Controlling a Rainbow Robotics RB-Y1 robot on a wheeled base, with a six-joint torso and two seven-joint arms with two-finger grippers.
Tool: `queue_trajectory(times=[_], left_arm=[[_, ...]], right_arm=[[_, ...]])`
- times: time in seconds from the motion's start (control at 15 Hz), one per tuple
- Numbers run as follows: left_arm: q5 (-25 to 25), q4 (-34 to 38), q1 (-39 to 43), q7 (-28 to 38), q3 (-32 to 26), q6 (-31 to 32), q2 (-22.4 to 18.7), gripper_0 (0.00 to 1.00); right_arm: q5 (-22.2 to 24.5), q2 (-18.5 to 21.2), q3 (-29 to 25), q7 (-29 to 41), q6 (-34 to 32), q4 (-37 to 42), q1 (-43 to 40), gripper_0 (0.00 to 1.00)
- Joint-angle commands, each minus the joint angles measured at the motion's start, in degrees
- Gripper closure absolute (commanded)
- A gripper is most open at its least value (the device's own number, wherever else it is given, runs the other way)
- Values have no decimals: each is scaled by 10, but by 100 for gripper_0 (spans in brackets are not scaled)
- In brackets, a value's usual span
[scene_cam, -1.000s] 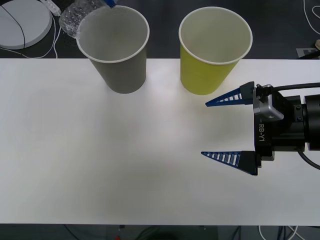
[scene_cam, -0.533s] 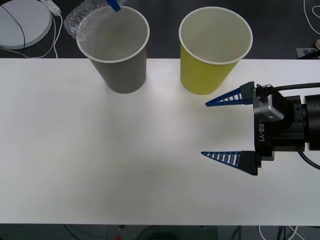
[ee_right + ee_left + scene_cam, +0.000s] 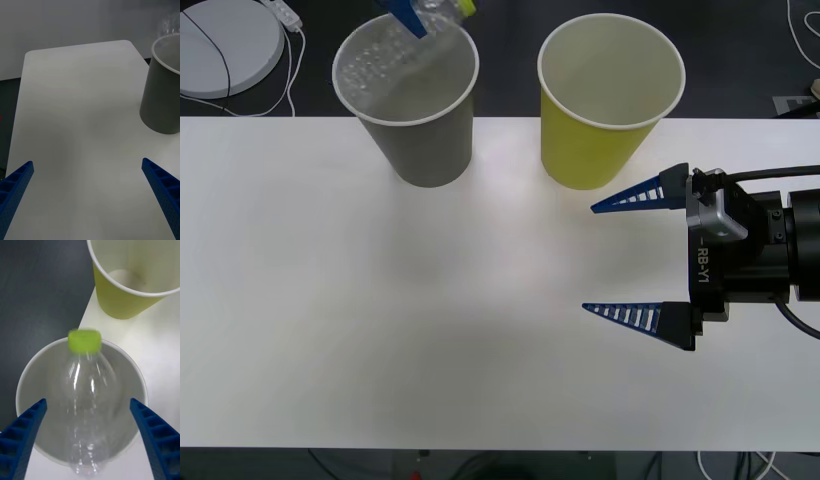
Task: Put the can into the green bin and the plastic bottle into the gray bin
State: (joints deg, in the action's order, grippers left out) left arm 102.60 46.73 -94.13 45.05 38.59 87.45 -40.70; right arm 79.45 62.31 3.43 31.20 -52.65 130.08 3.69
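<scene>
Two paper cups are standing side by side at the far edge of the white tabletop (image 3: pixel 380 320): the gray bin (image 3: pixel 420 140) on the left and the green bin (image 3: pixel 595 140) on the right. Above the gray bin's mouth, the left gripper (image 3: pixel 88 435) is hanging with its blue fingers spread wide, and the clear plastic bottle (image 3: pixel 88 397) with its lime-green cap (image 3: pixel 84 340) is dropping into the opening between them, just released. Nearer the robot, the right gripper (image 3: pixel 635 255) is waiting open over the tabletop beside the green bin.
</scene>
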Motion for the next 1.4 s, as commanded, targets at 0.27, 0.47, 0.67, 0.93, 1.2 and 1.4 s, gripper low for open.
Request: queue_trajectory(times=[0.27,0.47,0.67,0.93,1.2,1.4], left_arm=[[0,0,0,-3,0,0,-3,0],[0,0,1,-3,0,0,-3,0],[-1,0,1,-3,2,0,-6,0],[-26,20,2,-8,27,1,-29,0],[-86,61,23,-6,45,0,-73,0],[-137,127,66,-7,44,-25,-126,0]], right_arm=[[0,0,0,0,0,0,0,0],[0,0,0,0,0,0,0,0],[0,0,0,0,0,0,0,0],[0,0,0,0,0,0,0,0],[0,0,0,0,0,0,0,0],[0,0,0,0,0,0,0,0]])
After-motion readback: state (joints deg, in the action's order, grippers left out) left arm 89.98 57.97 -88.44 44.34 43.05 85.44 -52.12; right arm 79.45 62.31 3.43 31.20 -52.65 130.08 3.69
